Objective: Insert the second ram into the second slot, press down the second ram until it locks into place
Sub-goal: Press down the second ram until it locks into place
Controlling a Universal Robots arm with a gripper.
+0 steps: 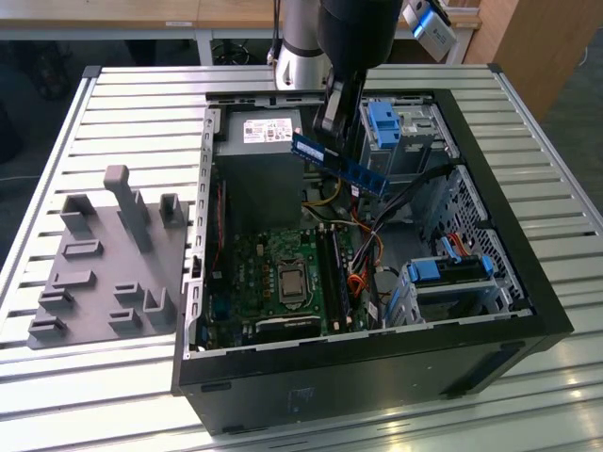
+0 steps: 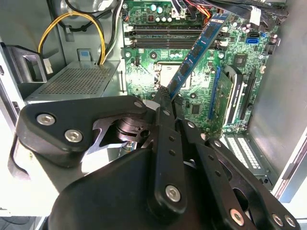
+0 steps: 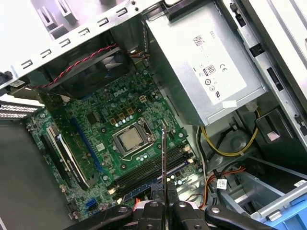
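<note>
Exterior view: I see the gripper (image 1: 326, 132) clenched near the middle of the blue memory stick (image 1: 344, 168). It holds the stick in the air over the open computer case (image 1: 528, 311). The stick is tilted, and one end slopes down toward the exterior view's right, near a blue drive bracket (image 1: 382, 122). It hangs over the edge of the grey power supply (image 1: 259, 141), well above the green main board (image 1: 273, 259) and apart from it.

In the second wrist view, the black fingers (image 2: 169, 139) pinch the stick (image 2: 195, 53) flat between them. Its row of dark chips runs out over the board toward the long black memory slots (image 2: 163, 36). The stick is not seated in any slot.

In the first wrist view I see the stick edge-on (image 3: 163, 160) as a thin line rising from the gripper (image 3: 163, 207), beside the processor socket (image 3: 132, 139).

On the slatted table (image 1: 141, 104), at the exterior view's left, sits a grey parts holder (image 1: 104, 268).
</note>
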